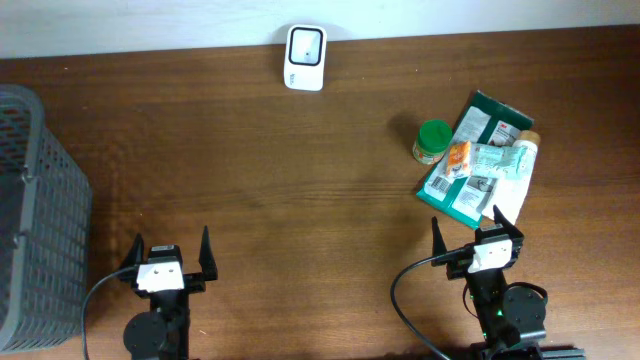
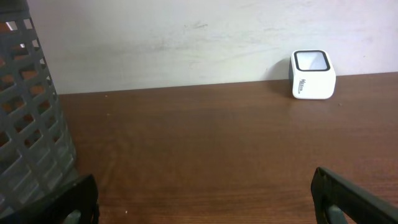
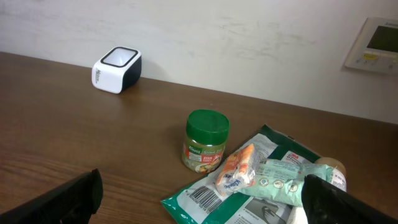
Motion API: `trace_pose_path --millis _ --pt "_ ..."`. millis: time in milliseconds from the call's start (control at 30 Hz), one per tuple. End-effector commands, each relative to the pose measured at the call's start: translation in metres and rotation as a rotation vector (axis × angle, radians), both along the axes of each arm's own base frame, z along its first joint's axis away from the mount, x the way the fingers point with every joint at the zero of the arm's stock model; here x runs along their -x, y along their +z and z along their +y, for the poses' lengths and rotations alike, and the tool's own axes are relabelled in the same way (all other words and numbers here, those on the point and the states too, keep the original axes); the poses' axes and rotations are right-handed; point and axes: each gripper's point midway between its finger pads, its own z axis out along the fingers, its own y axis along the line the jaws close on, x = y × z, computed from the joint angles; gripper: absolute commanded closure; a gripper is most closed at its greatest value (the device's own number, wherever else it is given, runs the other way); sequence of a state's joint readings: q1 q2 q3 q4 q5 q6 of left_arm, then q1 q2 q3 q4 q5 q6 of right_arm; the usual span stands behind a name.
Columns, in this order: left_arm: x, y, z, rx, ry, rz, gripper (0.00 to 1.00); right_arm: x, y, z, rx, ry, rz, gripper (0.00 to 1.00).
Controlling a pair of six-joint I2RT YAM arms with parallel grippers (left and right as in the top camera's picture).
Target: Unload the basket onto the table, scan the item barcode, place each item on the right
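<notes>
- The grey basket stands far to the left of the white scanner, on the side nearer the robot.
- The left gripper sits left of the scanner and well apart from it on the near side. Its jaws are spread wide, with only bare table between them.
- The scanner stands at the far edge, its window facing up.
- A jar with a green lid stands upright to the right of the scanner and a little nearer, just beside the green packet.
- The green packet lies flat, further right of the scanner. An orange sachet and a pale pouch lie on top of it. A barcode shows on the packet's near corner.
- The right gripper is right of the scanner on the near side, its jaws spread wide and empty. The packet pile lies just beyond the fingertips, not between them. One fingertip overlaps the packet's near edge from above; it is well above the packet and does not touch it.
</notes>
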State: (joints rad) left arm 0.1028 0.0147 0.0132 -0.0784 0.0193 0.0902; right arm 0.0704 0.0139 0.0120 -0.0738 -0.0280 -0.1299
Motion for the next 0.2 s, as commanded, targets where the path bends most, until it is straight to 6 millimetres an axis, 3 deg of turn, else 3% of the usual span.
trace_pose_path --millis 0,167 --pt "0.0002 -0.0006 -0.0016 -0.016 -0.009 -0.001 0.01 0.0003 -0.0011 0.0010 -0.008 0.007 -0.002 0.02" --pt "0.0002 -0.0006 -0.0016 -0.017 -0.009 -0.001 0.01 0.0003 -0.0011 0.0010 -0.008 0.007 -0.002 0.02"
